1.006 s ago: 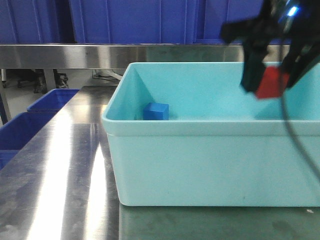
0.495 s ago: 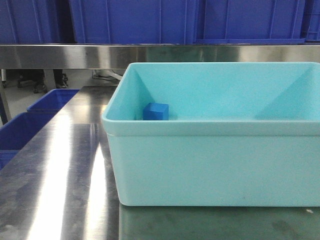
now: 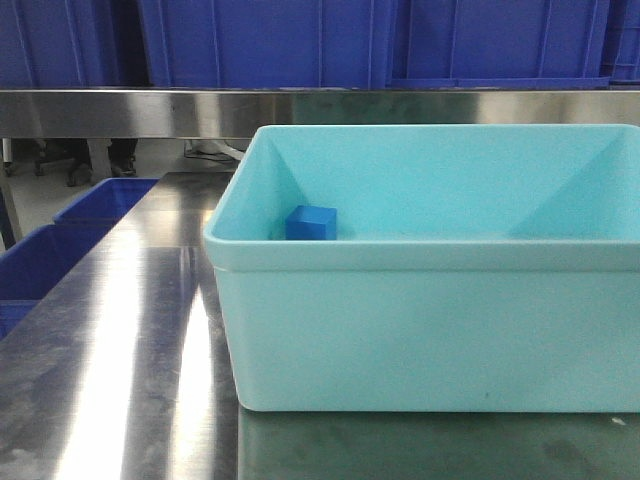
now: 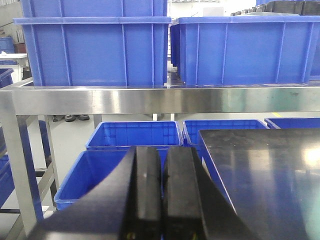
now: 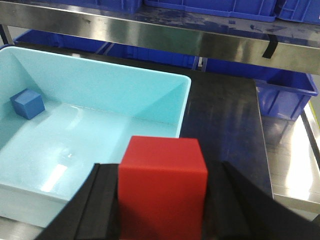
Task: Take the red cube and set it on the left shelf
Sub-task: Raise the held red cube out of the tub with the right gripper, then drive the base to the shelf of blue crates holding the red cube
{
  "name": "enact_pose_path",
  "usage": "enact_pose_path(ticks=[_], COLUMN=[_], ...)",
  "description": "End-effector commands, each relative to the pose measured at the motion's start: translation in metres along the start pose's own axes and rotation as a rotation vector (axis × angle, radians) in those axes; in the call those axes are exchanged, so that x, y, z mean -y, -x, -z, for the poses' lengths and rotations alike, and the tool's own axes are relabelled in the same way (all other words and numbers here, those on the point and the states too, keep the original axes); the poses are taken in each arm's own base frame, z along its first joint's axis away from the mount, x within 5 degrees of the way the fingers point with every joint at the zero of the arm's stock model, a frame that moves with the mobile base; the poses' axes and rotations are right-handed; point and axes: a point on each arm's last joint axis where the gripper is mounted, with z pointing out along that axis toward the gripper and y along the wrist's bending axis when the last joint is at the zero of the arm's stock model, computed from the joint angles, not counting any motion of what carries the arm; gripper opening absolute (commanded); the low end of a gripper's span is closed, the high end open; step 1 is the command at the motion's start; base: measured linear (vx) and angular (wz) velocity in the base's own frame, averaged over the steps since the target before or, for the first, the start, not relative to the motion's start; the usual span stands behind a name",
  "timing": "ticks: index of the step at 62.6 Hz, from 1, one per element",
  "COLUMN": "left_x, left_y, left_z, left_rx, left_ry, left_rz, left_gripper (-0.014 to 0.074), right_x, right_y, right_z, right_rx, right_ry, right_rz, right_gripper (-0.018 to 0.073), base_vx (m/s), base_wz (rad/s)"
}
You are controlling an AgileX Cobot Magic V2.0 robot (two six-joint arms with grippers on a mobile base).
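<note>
Gone from the front view is our right gripper [image 5: 163, 212], which a second ago hung over the far right corner of the large turquoise plastic tub [image 3: 420, 255] with the small solid-red cube [image 5: 162, 175] in it; now that view holds only the tub on the brushed-steel table [image 3: 120, 350] and the small blue cube [image 3: 311, 222] lying by the tub's left wall. We judge the pick done and the carry under way. The right wrist view shows the red cube pinched between the black fingers [image 5: 102, 200], lifted clear and, as far as we can judge, above the tub's near right corner. The next move calls for a swing leftward with the grip kept firm and the tub's rim cleared. We then need a bare spot on the left shelf, which we cannot yet make out. Only the right wrist view proves the hold; the front view shows neither arm. Only the left wrist view shows our left gripper [image 4: 162, 165], its fingers pressed together on nothing. It faces the long stainless-steel shelf [image 4: 150, 100] loaded with big blue plastic crates [image 4: 95, 50], with open blue bins [image 4: 132, 135] below beside the table's left edge.
</note>
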Motion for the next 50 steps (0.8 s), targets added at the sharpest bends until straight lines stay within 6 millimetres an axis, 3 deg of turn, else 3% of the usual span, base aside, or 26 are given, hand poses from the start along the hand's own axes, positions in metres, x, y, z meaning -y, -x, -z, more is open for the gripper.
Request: enact_pose_path(ticks=[1, 30, 50], left_x=[-0.0002, -0.0002, -0.0002], left_y=[0.0003, 0.0003, 0.0003], left_z=[0.0007, 0.0007, 0.0007], left_rx=[0.073, 0.073, 0.073], left_ry=[0.000, 0.000, 0.000], left_rz=[0.010, 0.010, 0.010], left_gripper=[0.0090, 0.0090, 0.0090], right_x=[-0.0007, -0.0002, -0.0002], right_y=[0.0151, 0.0137, 0.0136], right_z=[0.0024, 0.0022, 0.0022], right_rx=[0.113, 0.098, 0.097], right_ry=[0.008, 0.003, 0.002], right_rz=[0.032, 0.032, 0.032], right_gripper=[0.0191, 0.0191, 0.0191], base_vx=[0.00, -0.01, -0.04], base_wz=[0.00, 0.03, 0.25])
